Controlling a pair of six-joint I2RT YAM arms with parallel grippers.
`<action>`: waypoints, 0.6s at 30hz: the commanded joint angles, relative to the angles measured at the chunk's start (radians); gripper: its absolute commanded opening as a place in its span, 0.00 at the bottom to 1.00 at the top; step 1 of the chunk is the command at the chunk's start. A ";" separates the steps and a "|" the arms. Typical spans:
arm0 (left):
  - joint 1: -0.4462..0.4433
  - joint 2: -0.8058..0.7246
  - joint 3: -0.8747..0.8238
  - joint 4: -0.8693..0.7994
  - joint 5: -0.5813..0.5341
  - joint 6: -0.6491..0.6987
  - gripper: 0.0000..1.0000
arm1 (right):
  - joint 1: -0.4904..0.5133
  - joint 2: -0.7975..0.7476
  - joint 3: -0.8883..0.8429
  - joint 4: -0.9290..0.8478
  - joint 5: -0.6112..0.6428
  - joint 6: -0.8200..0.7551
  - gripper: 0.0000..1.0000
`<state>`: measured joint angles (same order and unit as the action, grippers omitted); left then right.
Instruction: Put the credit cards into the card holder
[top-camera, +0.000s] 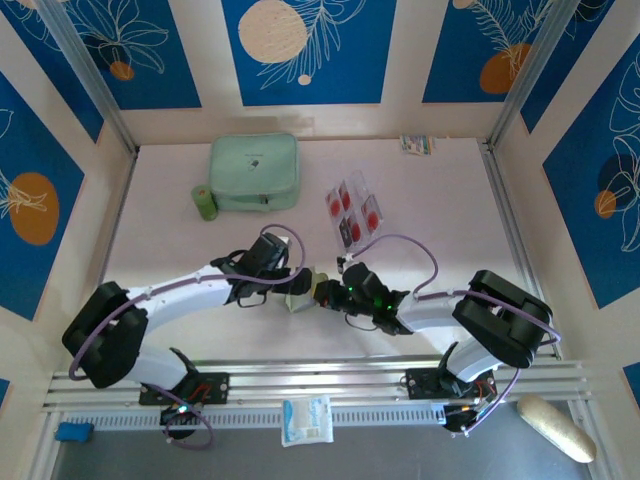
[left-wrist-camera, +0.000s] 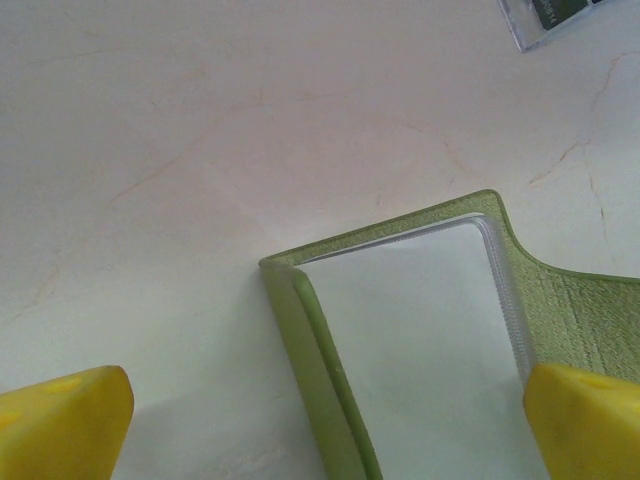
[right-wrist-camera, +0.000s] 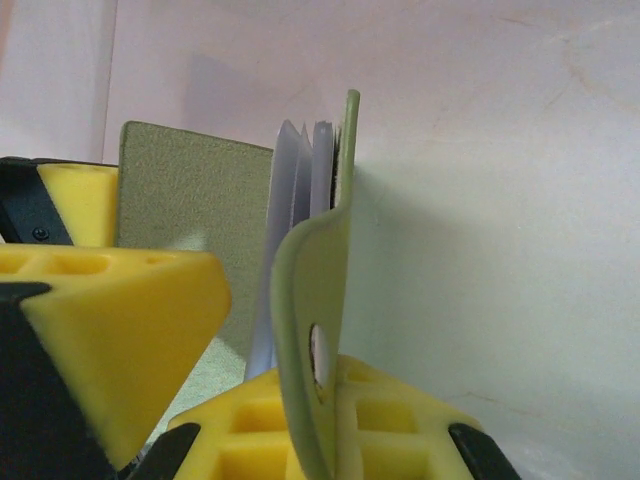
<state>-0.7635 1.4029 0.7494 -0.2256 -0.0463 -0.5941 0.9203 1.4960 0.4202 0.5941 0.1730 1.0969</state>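
The card holder (top-camera: 299, 297), an olive-green fold wallet, stands open between my two grippers near the table's front. My right gripper (top-camera: 322, 291) is shut on the card holder (right-wrist-camera: 313, 290); its flap with the pale snap button rises past the yellow fingers (right-wrist-camera: 110, 320), and pale pockets fan out behind. My left gripper (top-camera: 287, 283) is open, its yellow fingertips (left-wrist-camera: 62, 422) wide apart on either side of the card holder's (left-wrist-camera: 420, 350) pale inner pocket, without touching it. The credit cards (top-camera: 354, 210), some with red round marks, lie in a clear plastic tray behind the grippers.
A large mint-green zip case (top-camera: 254, 172) lies at the back left with a small green roll (top-camera: 205, 203) beside it. A small packet (top-camera: 417, 145) sits by the back wall. A clear plastic corner (left-wrist-camera: 550, 18) shows at the upper right of the left wrist view.
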 joint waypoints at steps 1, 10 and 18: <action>-0.018 0.007 0.024 0.009 -0.021 0.019 1.00 | 0.009 -0.011 -0.013 0.013 0.028 0.008 0.00; -0.029 0.035 0.027 0.032 -0.019 0.022 1.00 | 0.011 -0.013 -0.016 0.018 0.027 0.013 0.00; -0.039 0.070 0.034 0.037 -0.025 0.028 1.00 | 0.009 -0.017 -0.018 0.018 0.026 0.015 0.00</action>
<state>-0.7853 1.4605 0.7563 -0.1982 -0.0547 -0.5919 0.9230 1.4960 0.4118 0.5930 0.1833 1.1072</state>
